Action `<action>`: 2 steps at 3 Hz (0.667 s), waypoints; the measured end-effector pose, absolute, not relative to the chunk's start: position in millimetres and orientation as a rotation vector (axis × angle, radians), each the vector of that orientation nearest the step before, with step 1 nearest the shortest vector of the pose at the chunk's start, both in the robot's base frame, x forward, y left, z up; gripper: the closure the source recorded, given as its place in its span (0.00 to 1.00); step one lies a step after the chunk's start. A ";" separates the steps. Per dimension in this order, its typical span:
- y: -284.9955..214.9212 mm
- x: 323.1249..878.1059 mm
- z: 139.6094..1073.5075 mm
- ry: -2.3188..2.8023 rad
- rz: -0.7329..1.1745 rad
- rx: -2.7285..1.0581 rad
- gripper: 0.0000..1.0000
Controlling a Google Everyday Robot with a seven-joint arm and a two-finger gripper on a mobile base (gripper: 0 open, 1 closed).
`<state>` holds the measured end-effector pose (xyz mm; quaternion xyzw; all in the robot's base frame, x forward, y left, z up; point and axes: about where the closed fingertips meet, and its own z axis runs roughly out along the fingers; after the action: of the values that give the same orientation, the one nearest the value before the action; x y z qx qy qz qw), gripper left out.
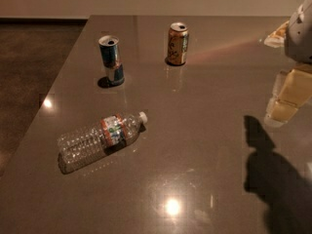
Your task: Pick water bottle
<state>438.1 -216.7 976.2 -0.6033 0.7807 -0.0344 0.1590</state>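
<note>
Water bottle lies sideways, well left of the tool, which is open and empty; approach step, needing a leftward reach.

A blue-and-silver can stands upright at the far left of the glossy brown table. An orange-gold can stands to its right, a little farther back.

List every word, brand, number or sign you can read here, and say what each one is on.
No text can be read.
Water bottle, lying on its side: orange-red, white and green label, print too blurred.
Blue-and-silver can: markings too blurred.
Orange-gold can: dark design, no legible words.
Gripper, at the right edge above the table: no visible writing.
</note>
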 end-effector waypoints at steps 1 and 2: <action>-216.6 438.1 976.2 2.232 -0.099 -1.725 0.00; -207.6 439.6 980.6 2.197 -0.078 -1.758 0.00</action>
<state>439.6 -207.6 980.6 -0.6162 0.7702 -0.0274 0.1626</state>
